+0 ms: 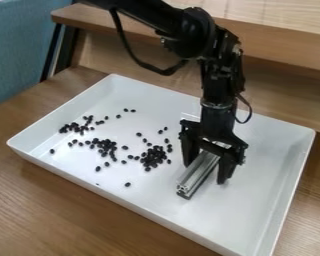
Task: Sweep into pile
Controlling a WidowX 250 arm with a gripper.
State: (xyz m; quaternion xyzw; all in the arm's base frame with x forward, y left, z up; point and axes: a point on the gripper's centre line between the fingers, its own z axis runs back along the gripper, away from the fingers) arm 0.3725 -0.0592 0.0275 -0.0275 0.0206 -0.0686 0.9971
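The hand [204, 173] straddles the metal bar [197, 173] low in the tray [256, 205]. Its length likely serves to sweep scattered beans [152, 157] together.

No readable text, labels, brands, numbers or signs are showing.
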